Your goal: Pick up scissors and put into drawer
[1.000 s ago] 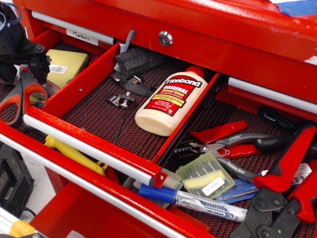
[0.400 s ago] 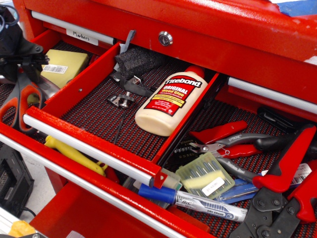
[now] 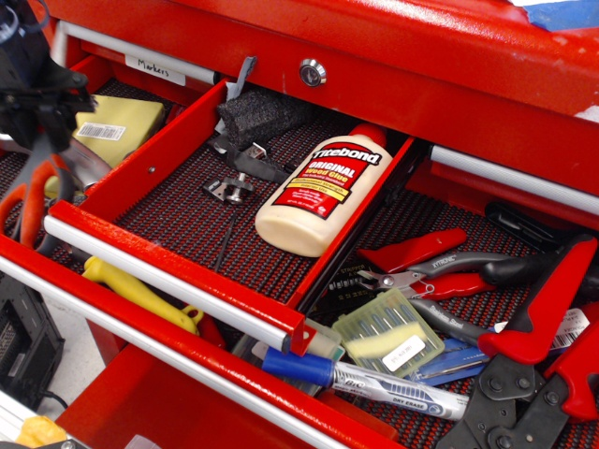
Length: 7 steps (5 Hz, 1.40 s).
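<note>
The scissors (image 3: pixel 30 201), with orange-and-grey loop handles and steel blades, hang at the far left over the wider drawer, handles down and blades pointing up and right. My black gripper (image 3: pixel 42 138) comes down from the top left corner and is shut on the scissors near their pivot. The narrow red drawer (image 3: pixel 150 157) with dark mesh liner and a silver bar handle (image 3: pixel 168 279) stands open just right of the scissors. The scissors are outside its left wall.
In the narrow drawer lie a Titebond glue bottle (image 3: pixel 323 187), black foam (image 3: pixel 262 112) and a small metal part (image 3: pixel 229 187). A yellow box (image 3: pixel 122 126) sits behind the scissors. Red pliers (image 3: pixel 421 267), a bit case (image 3: pixel 388 332), a pen (image 3: pixel 374 379) and crimpers (image 3: pixel 543 318) fill the lower right.
The gripper has risen slightly and shifted left with the scissors; the handles still hang down but have turned to look narrower.
</note>
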Each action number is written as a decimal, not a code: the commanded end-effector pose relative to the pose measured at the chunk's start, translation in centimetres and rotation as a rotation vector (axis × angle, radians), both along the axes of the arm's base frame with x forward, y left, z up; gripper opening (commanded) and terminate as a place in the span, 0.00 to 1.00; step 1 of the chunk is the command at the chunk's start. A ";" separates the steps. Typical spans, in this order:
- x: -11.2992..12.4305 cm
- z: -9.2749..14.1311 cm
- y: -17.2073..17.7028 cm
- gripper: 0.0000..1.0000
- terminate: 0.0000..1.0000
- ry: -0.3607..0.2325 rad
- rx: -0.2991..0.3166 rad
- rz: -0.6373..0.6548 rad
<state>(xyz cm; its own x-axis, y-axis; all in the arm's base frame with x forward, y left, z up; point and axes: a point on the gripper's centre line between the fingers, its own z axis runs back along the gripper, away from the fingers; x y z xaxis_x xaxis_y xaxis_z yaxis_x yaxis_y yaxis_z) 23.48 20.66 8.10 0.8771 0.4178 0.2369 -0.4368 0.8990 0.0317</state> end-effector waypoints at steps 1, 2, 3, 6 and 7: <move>-0.7 3.4 1.0 0.00 0.00 0.016 0.100 -0.072; -1.4 5.6 1.2 0.00 0.00 0.015 0.253 -0.276; -1.8 8.9 -0.5 0.00 0.00 0.098 0.420 -0.545; -1.3 14.7 -11.3 0.00 0.00 0.327 0.659 -0.730; 0.6 15.0 -16.5 0.00 0.00 0.385 0.763 -0.656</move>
